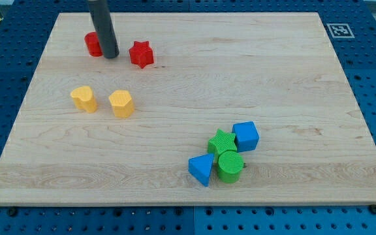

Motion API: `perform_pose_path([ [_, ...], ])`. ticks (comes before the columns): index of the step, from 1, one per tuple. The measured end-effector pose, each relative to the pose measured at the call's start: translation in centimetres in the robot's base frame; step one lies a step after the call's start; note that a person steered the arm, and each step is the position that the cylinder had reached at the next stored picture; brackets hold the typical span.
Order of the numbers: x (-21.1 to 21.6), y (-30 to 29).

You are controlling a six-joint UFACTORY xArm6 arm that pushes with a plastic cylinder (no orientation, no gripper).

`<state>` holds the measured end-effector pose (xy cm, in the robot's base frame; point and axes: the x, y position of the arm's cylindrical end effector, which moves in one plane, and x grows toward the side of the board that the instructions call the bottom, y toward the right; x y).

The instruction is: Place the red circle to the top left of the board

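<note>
I was in the pushing step, with the red circle (pixel 93 44) already near the board's (pixel 194 85) top left; the next move, I judged, called for only a short nudge toward that corner. My tip (pixel 111 56), a bare rod with nothing to open or hold, sat touching the circle's right side, the red star (pixel 141 54) just beyond.
</note>
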<state>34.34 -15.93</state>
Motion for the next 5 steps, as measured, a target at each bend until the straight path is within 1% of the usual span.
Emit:
perform_pose_path([
  [1,3.1,-0.3],
  [2,1.4,-2.0],
  [3,-2.4,-2.6],
  [4,-3.8,-2.8],
  [5,-1.9,-3.1],
])
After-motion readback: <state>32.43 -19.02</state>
